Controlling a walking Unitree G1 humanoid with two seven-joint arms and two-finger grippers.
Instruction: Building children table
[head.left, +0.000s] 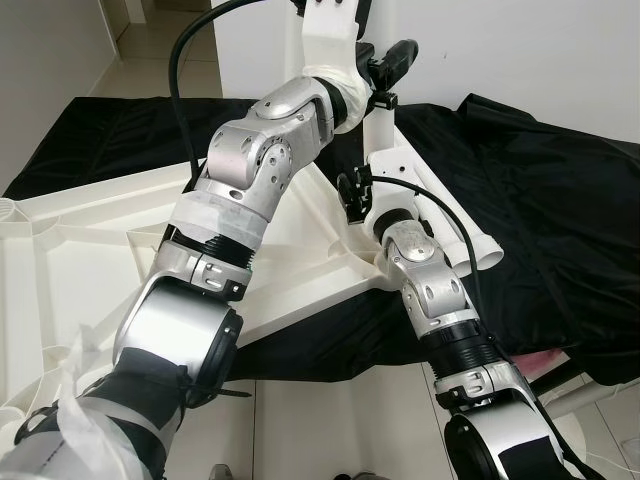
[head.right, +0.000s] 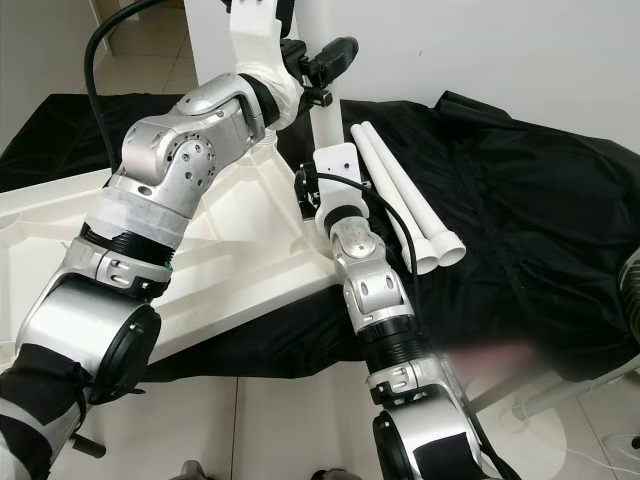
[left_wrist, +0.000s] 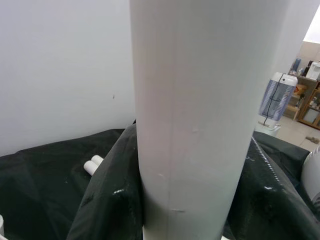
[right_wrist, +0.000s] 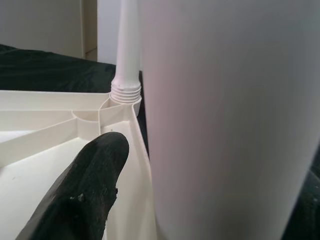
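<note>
The white plastic tabletop lies upside down on a black cloth. A white table leg stands upright at its near right corner. My left gripper is high on this leg and shut on it; the leg looms close in the left wrist view. My right gripper is low by the leg's foot, open, with one black finger a little apart from the leg. Another leg stands in a threaded socket at a far corner.
Two loose white legs lie side by side on the black cloth right of the tabletop. A white wall rises behind. A white appliance stands on the tiled floor further off. A white stand's base sits at the right.
</note>
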